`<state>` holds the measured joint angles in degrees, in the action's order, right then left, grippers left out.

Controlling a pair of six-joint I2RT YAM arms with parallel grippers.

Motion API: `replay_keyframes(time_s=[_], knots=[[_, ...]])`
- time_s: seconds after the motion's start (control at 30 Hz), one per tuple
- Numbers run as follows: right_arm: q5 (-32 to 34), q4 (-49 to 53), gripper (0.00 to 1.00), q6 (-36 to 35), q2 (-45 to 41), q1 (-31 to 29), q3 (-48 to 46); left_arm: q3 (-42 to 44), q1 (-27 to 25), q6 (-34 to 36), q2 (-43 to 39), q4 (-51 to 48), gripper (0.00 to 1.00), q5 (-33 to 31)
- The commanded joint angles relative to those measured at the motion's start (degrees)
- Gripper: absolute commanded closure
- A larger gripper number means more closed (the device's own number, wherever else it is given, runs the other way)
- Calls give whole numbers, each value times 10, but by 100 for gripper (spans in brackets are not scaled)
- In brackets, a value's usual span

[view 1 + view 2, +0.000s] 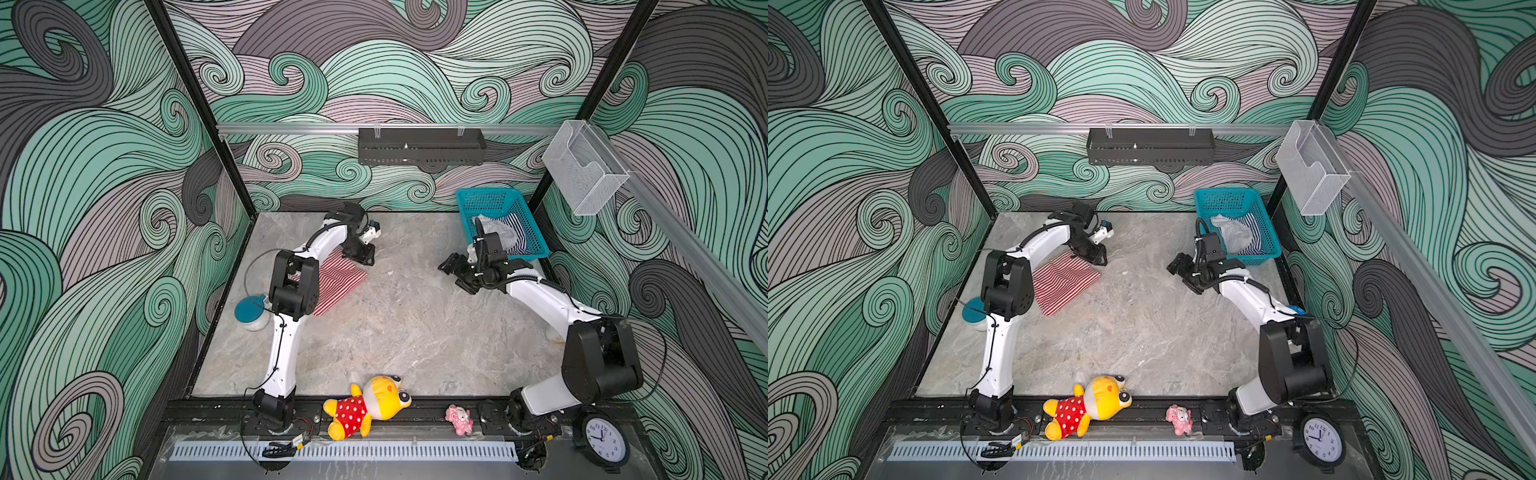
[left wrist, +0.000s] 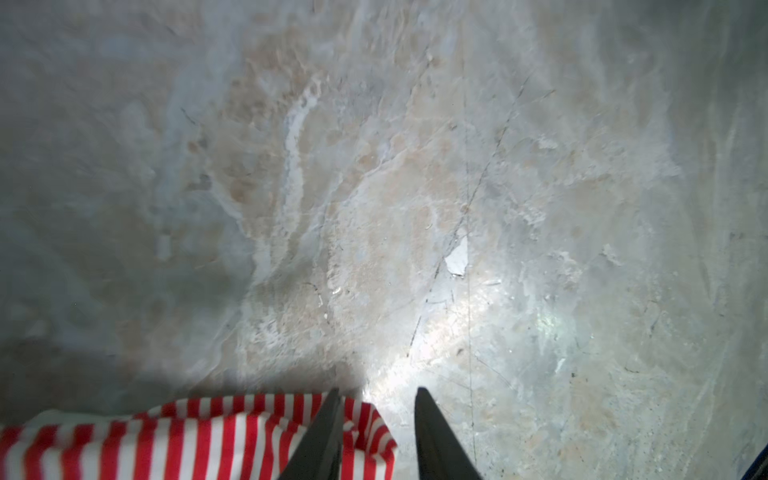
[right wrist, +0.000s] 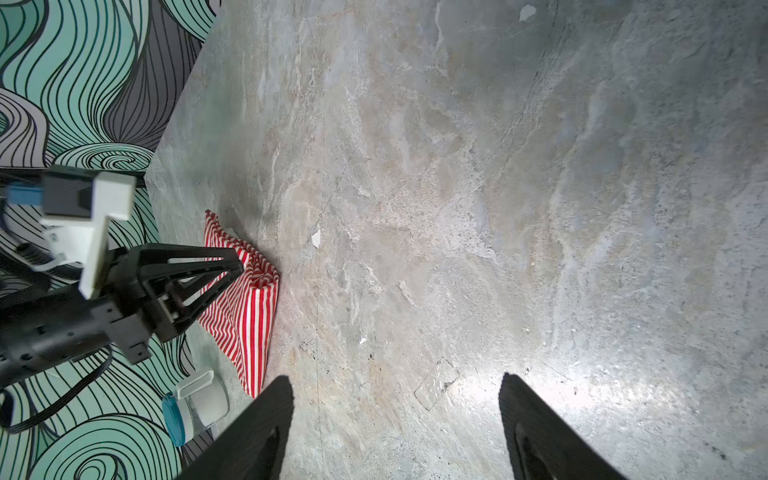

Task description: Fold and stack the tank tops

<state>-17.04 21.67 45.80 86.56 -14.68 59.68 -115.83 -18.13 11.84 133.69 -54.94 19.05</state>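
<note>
The red-and-white tank top (image 1: 338, 282) (image 1: 1065, 280) lies folded flat at the back left of the table, partly under my left arm. My left gripper (image 1: 368, 259) (image 2: 378, 395) hovers at its far corner, jaws a little apart. One finger overlaps the striped cloth (image 2: 187, 440), the other stands over bare table, and nothing is pinched. The navy-and-white tank top (image 1: 517, 237) (image 1: 1252, 237) lies crumpled in the teal basket (image 1: 469, 199) with pale cloth on top. My right gripper (image 1: 457, 276) (image 3: 395, 380) is open and empty over bare table in front of the basket.
A jar with a teal lid (image 1: 251, 311) (image 3: 195, 407) stands by the left wall near my left arm. A yellow plush toy in a red polka-dot dress (image 1: 365, 405), a small pink toy (image 1: 459, 419) and a clock (image 1: 602, 440) sit along the front rail.
</note>
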Motion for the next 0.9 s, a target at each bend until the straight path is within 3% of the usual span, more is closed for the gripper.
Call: replay_keyframes(time_s=[0.0,0.2,0.47,0.63,0.73,0.87], knots=[[-5,-4,21,-1,-19,5,-11,-14,2,-15,17,-64,67,6],[-9,-8,21,3,-16,6,-12,25,-4,12,8,-102,67,-22],[-13,-24,21,6,-12,6,-13,119,21,46,-31,-108,67,-146],[-18,-34,21,13,-9,5,-17,81,61,46,-2,-128,67,-206],[-21,-34,21,13,-10,6,-16,35,83,45,15,-156,69,-198],[-17,-29,21,9,-19,5,-20,65,87,58,-50,-129,69,-157]])
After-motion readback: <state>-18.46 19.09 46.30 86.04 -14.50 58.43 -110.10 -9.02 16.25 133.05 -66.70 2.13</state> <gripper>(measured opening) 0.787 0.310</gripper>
